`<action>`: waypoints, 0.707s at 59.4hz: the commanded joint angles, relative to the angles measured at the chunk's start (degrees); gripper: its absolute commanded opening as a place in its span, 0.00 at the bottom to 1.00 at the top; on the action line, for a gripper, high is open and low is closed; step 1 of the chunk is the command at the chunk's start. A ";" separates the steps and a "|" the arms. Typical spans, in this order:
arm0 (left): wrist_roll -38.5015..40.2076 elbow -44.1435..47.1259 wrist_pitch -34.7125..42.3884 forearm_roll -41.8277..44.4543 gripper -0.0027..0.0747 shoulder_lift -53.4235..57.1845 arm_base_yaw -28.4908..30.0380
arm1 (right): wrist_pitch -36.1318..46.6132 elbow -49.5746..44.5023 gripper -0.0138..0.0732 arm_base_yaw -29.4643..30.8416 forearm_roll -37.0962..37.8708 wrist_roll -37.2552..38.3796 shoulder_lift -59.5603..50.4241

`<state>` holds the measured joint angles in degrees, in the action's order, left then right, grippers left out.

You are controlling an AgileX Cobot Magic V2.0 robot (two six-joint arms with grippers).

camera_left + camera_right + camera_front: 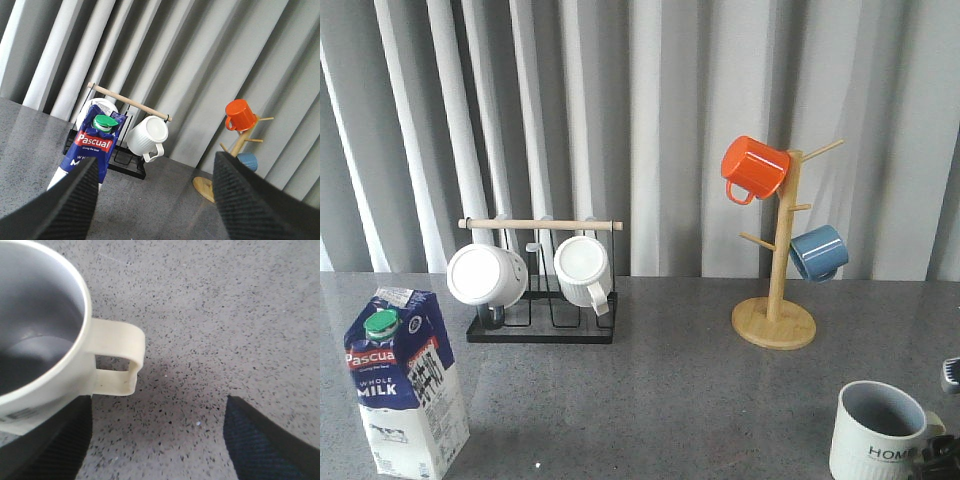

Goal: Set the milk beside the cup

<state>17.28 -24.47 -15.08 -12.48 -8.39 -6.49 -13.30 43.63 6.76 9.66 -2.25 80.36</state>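
Right tool (157, 440) gapes beside cup (45, 335), its lettering cropped.

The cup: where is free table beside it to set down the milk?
Bare grey table runs from the milk at front left to the cup at front right, in front of the black mug rack and wooden mug tree. The cup's right side is crowded: its handle and the right gripper are there.
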 commanded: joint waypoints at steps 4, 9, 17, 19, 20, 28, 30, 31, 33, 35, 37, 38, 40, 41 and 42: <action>-0.15 -1.73 3.67 -0.18 0.66 -1.06 0.15 | 10.52 1.47 0.76 0.37 1.86 -1.39 3.44; -0.15 -1.73 3.73 -0.18 0.66 -1.06 0.15 | 14.16 1.77 0.73 0.37 2.47 -1.44 6.67; -0.15 -1.73 3.73 -0.23 0.66 -1.06 0.15 | 17.84 1.77 0.49 0.37 5.77 -2.43 8.65; -0.15 -1.73 3.73 -0.23 0.66 -1.06 0.15 | 18.37 1.77 0.39 0.19 5.92 -2.57 8.65; -0.15 -1.73 3.73 -0.23 0.66 -1.06 0.15 | 18.90 1.77 0.35 0.19 5.92 -2.71 8.65; -0.15 -1.73 3.73 -0.23 0.66 -1.06 0.15 | 20.67 1.77 0.14 0.19 5.53 -2.71 8.46; -0.15 -1.73 3.68 -0.23 0.66 -1.06 0.15 | 20.53 1.77 0.15 0.19 5.21 -2.44 8.36; -0.15 -1.73 3.68 -0.23 0.66 -1.06 0.15 | 20.45 1.77 0.15 0.19 5.15 -2.23 8.23; -0.15 -1.73 3.68 -0.23 0.66 -1.06 0.15 | 20.12 1.77 0.15 0.19 5.22 -1.59 7.89; -0.15 -1.73 3.68 -0.23 0.66 -1.06 0.15 | 19.93 1.77 0.15 0.19 5.22 -0.79 7.18; -0.15 -1.73 3.68 -0.23 0.66 -1.06 0.15 | 19.80 1.77 0.15 0.19 5.22 0.20 6.43; -0.15 -1.73 3.68 -0.23 0.66 -1.06 0.15 | 19.80 1.77 0.15 0.19 5.22 0.97 5.69; -0.15 -1.73 3.68 -0.23 0.66 -1.06 0.15 | 19.92 1.77 0.15 0.05 5.40 1.81 4.57; -0.15 -1.73 3.68 -0.23 0.66 -1.06 0.15 | 20.01 1.77 0.15 -0.13 5.53 1.88 3.63; -0.15 -1.73 3.68 -0.23 0.66 -1.06 0.15 | 20.02 1.83 0.15 -0.50 5.65 1.82 2.95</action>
<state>17.28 -24.47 -15.14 -12.41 -8.39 -6.49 2.93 43.63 6.75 14.74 -1.92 88.30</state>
